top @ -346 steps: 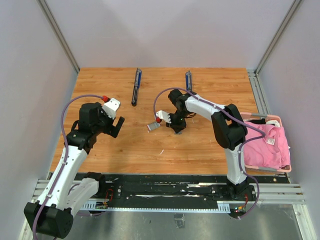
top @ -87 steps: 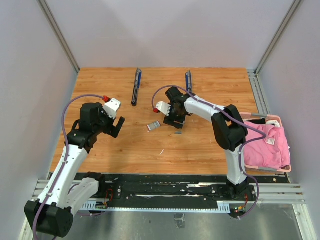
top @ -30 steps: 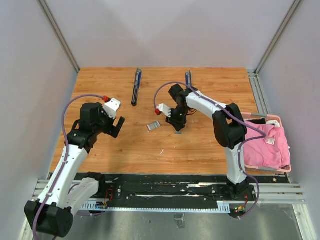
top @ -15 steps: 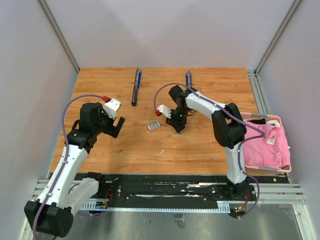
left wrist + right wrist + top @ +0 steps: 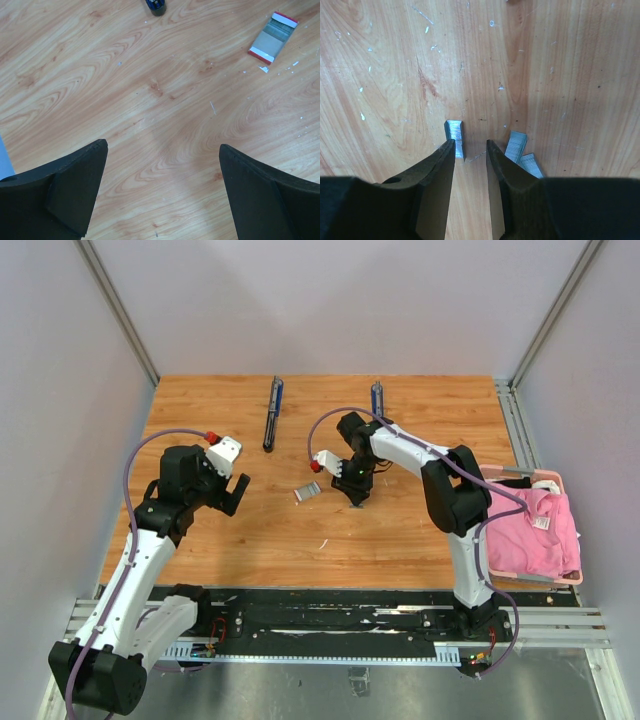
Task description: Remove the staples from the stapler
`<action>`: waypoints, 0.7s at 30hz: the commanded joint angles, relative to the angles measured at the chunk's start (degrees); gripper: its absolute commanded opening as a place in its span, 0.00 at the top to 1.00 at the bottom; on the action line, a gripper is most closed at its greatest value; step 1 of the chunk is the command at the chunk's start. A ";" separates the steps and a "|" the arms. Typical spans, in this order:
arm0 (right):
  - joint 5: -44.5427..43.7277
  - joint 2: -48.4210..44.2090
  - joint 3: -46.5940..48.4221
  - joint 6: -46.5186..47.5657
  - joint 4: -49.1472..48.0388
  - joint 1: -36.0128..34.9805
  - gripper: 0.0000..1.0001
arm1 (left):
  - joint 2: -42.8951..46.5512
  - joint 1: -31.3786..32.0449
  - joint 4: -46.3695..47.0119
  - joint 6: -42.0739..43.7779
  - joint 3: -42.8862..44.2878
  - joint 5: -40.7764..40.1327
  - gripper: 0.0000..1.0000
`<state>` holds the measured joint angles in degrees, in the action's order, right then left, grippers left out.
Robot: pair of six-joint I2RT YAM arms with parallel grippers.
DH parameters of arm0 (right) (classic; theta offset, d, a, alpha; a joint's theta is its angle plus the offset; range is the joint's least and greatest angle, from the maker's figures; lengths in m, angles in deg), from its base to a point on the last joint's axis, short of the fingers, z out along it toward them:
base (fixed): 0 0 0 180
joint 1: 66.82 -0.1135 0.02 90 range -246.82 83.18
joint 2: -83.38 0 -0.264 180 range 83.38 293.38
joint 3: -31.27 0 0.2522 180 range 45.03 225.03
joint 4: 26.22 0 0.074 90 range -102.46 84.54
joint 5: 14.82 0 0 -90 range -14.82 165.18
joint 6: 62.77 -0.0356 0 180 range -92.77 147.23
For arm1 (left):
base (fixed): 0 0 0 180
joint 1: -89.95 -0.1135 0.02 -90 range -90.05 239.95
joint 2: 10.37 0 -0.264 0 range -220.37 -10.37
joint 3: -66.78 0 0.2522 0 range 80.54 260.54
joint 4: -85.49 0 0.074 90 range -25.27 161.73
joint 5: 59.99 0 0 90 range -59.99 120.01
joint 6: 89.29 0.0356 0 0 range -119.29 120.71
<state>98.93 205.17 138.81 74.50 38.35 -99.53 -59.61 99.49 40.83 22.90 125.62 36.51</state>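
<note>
Three short silvery strips of staples lie on the wood in the right wrist view. One strip [image 5: 455, 135] touches the tip of my left finger [image 5: 440, 165]. Two more [image 5: 517, 144] [image 5: 530, 165] lie just outside the right finger. My right gripper [image 5: 471, 146] points down at the table, its jaws a narrow gap apart with only bare wood between them. One stapler [image 5: 377, 397] lies behind the right gripper [image 5: 355, 494] and another stapler [image 5: 272, 413] at back centre. My left gripper [image 5: 162, 150] hangs wide open over bare wood, holding nothing.
A small flat white box with red ends [image 5: 308, 492] [image 5: 273, 37] lies between the two arms. A pink basket [image 5: 552, 478] with a pink cloth [image 5: 535, 525] sits off the table's right edge. Grey walls close in the left, back and right sides.
Over the last second the right wrist has shifted only slightly above the staples. The left arm, the box and both staplers have stayed put.
</note>
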 commanded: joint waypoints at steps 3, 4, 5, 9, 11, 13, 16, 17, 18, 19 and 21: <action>-1.24 1.48 -0.61 -0.95 0.10 0.28 0.68 | 0.10 -0.22 0.94 0.28 -0.25 0.34 0.02; -1.31 1.50 -0.56 -0.95 0.08 0.31 0.68 | 0.10 -0.22 0.94 0.22 -0.26 0.31 0.02; -1.41 1.44 -0.65 -0.95 0.08 0.28 0.68 | 0.10 -0.22 0.96 0.24 -0.26 0.35 0.02; -1.47 1.56 -0.68 -0.93 0.11 0.31 0.68 | 0.10 -0.22 1.00 0.23 -0.24 0.35 0.02; -1.27 1.59 -0.71 -0.95 0.08 0.35 0.69 | 0.10 -0.22 0.95 0.23 -0.25 0.35 0.02; -1.25 1.66 -0.66 -0.95 0.11 0.30 0.69 | 0.18 -0.22 0.95 0.24 -0.19 0.35 0.02; -1.25 1.78 -0.73 -1.03 0.03 0.06 0.70 | 0.19 -0.22 0.93 0.22 -0.26 0.35 0.02; -1.39 1.81 -0.78 -1.04 0.00 0.02 0.70 | 0.19 -0.22 0.92 0.22 -0.26 0.35 0.02; -1.53 1.84 -0.88 -1.04 -0.07 -0.05 0.71 | 0.18 -0.22 0.97 0.23 -0.26 0.33 0.02; -1.81 1.79 -0.94 -1.04 -0.24 -0.09 0.72 | 0.19 -0.22 0.93 0.22 -0.26 0.35 0.02; -2.26 1.55 -1.51 -1.11 -0.79 -0.29 0.72 | 0.19 -0.22 0.93 0.22 -0.26 0.35 0.02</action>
<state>97.81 205.66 138.79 73.73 37.71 -99.55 -59.61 99.49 40.83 22.90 125.62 36.51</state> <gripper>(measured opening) 0.281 0.981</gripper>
